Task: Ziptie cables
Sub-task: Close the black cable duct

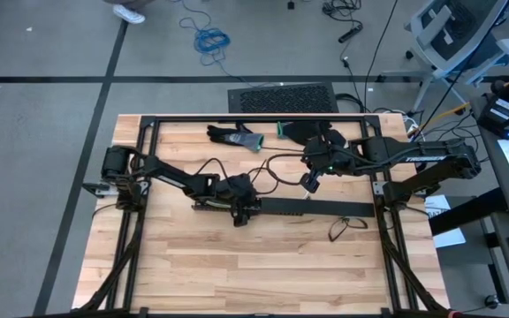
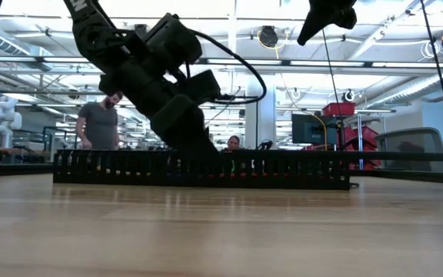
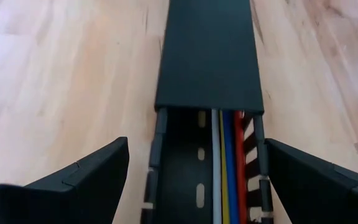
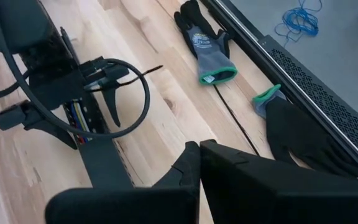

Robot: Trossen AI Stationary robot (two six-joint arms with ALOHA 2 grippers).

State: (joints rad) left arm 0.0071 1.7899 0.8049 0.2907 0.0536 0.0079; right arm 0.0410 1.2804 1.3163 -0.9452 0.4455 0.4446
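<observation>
The cables (image 3: 227,168), thin grey, yellow, blue and red wires, lie side by side inside a long black slotted duct (image 1: 307,208) at mid-table. A flat cover (image 3: 209,56) closes the duct's farther stretch; the nearer stretch is uncovered, so the wires show. My left gripper (image 3: 201,186) slants down over the duct's middle, open, one finger on each side of the duct, with no touch that I can see. My right gripper (image 4: 196,152) hangs shut and empty, high above the table behind the duct (image 1: 310,183).
Two grey-and-black gloves with green cuffs (image 1: 237,135) (image 1: 303,131) lie near the table's far edge. A thin black loop (image 1: 347,226) lies in front of the duct's right end. Bare wood fills the near half (image 1: 254,274). People stand in the room behind (image 2: 98,123).
</observation>
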